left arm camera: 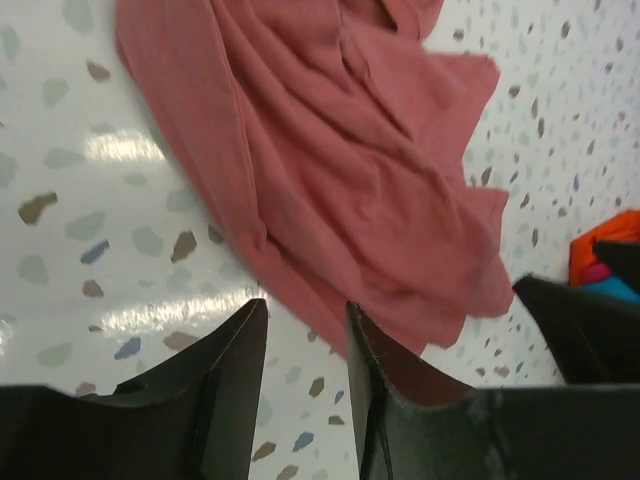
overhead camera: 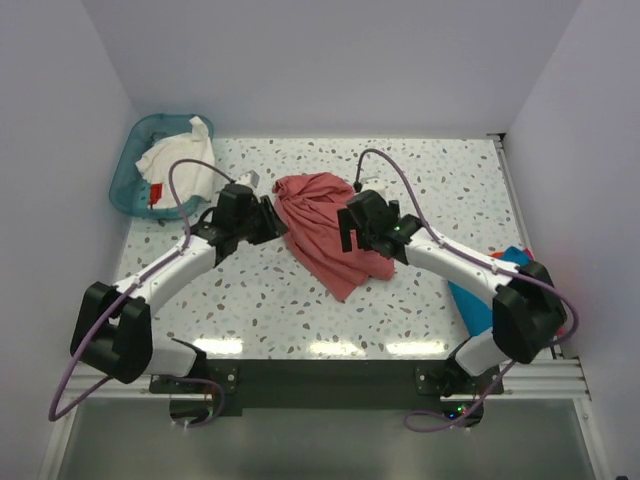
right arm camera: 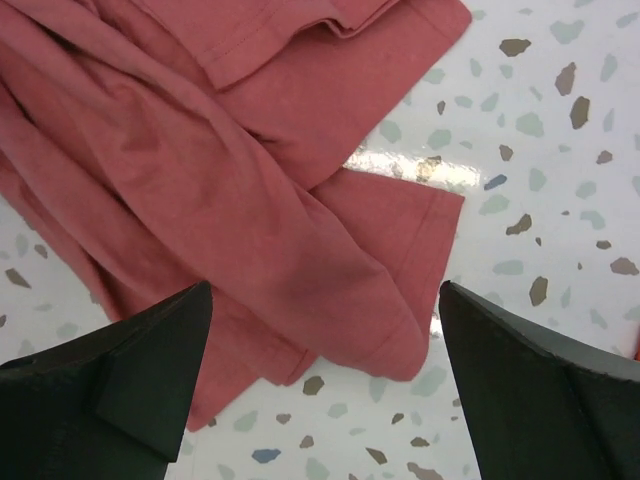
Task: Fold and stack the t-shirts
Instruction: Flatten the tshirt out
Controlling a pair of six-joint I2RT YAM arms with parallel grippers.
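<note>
A salmon-red t-shirt (overhead camera: 325, 228) lies crumpled on the middle of the speckled table; it also shows in the left wrist view (left arm camera: 340, 170) and the right wrist view (right arm camera: 230, 170). My left gripper (overhead camera: 275, 222) is at the shirt's left edge, jaws a little apart and empty (left arm camera: 305, 315), with bare table between them. My right gripper (overhead camera: 346, 228) hangs wide open over the shirt's right side (right arm camera: 325, 290), holding nothing. A white t-shirt (overhead camera: 180, 160) lies in the basket. Folded teal-blue (overhead camera: 468, 296) and orange-red (left arm camera: 605, 235) shirts lie at the right, mostly hidden by my right arm.
A teal plastic basket (overhead camera: 128, 175) stands at the table's back left corner. White walls close in the table at the back and both sides.
</note>
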